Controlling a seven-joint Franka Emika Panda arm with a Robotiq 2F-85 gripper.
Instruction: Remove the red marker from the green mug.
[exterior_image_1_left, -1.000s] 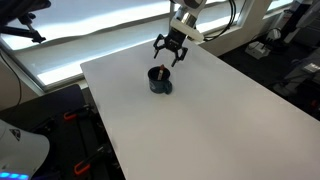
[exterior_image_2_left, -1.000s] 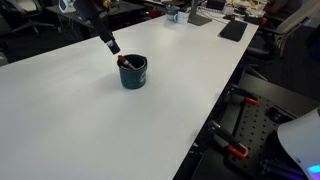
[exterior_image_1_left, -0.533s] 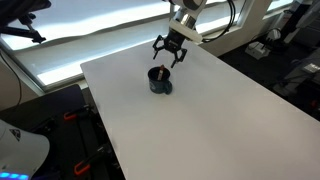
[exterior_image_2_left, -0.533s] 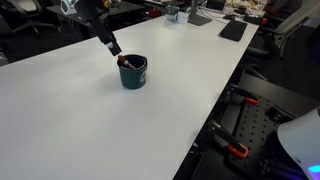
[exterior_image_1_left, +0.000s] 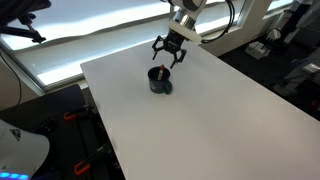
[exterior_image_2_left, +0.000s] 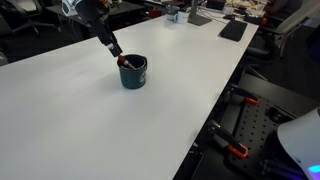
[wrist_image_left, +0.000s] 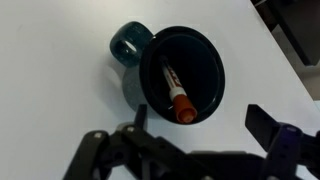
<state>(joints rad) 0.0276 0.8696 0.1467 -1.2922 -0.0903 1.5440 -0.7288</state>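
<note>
The marker (wrist_image_left: 176, 95) leans inside the mug (wrist_image_left: 206, 68), which stands upright on the white surface (exterior_image_1_left: 200, 110). Its long axis slants from the mug's floor to the rim, orange end up, towards the gripper (wrist_image_left: 200, 125). The gripper hovers just above the mug, jaws spread.

Desk (wrist_image_left: 60, 100): smooth, matt white top with no visible grain or texture, the same in both exterior views (exterior_image_1_left: 210, 115) (exterior_image_2_left: 110, 125). Green mug (wrist_image_left: 203, 62): hard, smooth wall with a slight gloss on rim and handle, like glazed ceramic. Red marker (wrist_image_left: 176, 92): smooth, plastic-looking barrel, faintly shiny, with a paper-like label band. Pincer (wrist_image_left: 200, 125): matt black parts, blurred; whether metal or plastic cannot be told.
</note>
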